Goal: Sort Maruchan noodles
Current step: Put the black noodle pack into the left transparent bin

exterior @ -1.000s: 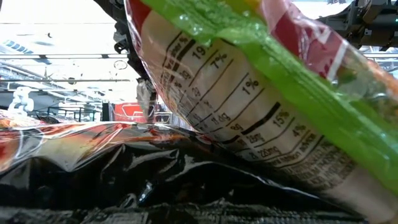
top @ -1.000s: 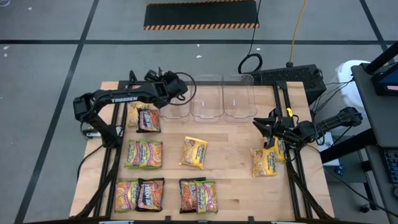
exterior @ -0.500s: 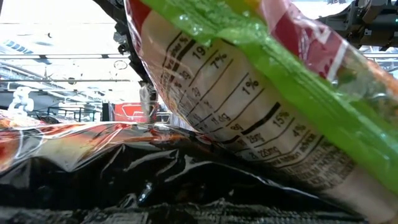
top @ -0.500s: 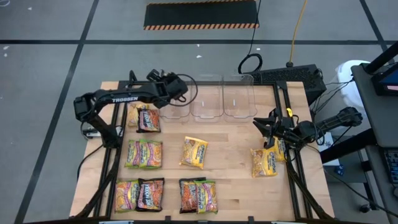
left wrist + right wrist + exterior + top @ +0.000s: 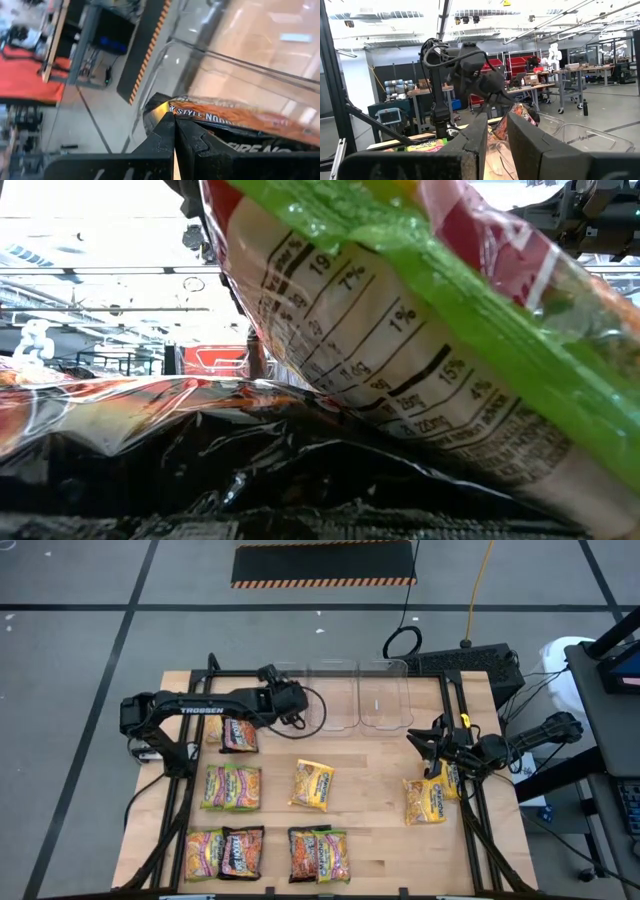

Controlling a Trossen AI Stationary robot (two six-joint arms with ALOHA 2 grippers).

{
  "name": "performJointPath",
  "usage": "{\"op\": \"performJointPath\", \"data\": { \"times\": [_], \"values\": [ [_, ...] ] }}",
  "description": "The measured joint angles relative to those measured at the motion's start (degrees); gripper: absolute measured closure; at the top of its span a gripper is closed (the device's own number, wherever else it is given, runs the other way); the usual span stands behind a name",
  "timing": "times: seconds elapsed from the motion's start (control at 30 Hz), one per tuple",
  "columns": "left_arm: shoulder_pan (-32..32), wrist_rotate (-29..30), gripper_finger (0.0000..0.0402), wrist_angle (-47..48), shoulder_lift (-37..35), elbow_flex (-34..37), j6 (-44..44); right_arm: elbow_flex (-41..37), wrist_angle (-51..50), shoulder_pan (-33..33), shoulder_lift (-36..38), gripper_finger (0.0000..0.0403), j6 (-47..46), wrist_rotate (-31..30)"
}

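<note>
I have the left gripper [image 5: 297, 705] pinched on a black-and-red Maruchan packet [image 5: 235, 117], its fingers [image 5: 172, 142] together with only the wrapper's edge between them. Over the last second this arm has swung from behind the leftmost clear bin [image 5: 285, 700] to right over it, so the packet now hangs above that bin's wall [image 5: 235, 60]. I judge the carry is done and the release is next; the wrapper is slippery and held only by its edge, so I would lower it inside the rim before letting go.

The right gripper [image 5: 432, 740] has not moved: it waits beyond the bin row's right end, jaws part-way apart and nothing between them, just above two yellow packets [image 5: 425, 800]. The remaining packets are unchanged on the wooden table [image 5: 380, 840] in front of the bins: a pair [image 5: 228, 732] beside the leftmost bin, lime-green ones [image 5: 232, 787], a lone yellow one [image 5: 313, 785], and two front pairs [image 5: 318, 855]. Most of the sorting is still ahead.
</note>
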State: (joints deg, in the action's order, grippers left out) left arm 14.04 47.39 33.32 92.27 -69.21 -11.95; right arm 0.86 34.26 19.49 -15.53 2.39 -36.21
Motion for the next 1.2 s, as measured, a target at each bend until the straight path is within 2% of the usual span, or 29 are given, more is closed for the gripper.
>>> {"op": "performJointPath", "data": {
  "times": [0.17,0.53,0.77,0.9,1.2],
  "values": [
    [-0.26,-2.64,0.0401,0.0,0.0,0.0,-6.02,0.01,0.0,0.01,0.0,0.0332,0.0,0.0],
    [-0.26,-11.49,0.0401,4.79,0.0,0.0,-28.08,0.01,-0.18,0.01,0.0,0.0332,0.0,0.02],
    [0.18,-10.8,0.0401,8.11,-0.02,-0.02,-34.96,0.02,-0.24,0.0,-0.02,0.0332,0.47,0.02],
    [0.68,-7.07,0.0401,6.92,-0.02,-0.02,-37.49,0.02,-0.24,0.02,-0.02,0.0332,1.31,0.02],
    [3.21,-5.81,0.0401,6.74,-0.02,-3.0,-37.45,0.01,-0.24,0.01,-0.02,0.0332,1.29,0.02]
  ]
}}
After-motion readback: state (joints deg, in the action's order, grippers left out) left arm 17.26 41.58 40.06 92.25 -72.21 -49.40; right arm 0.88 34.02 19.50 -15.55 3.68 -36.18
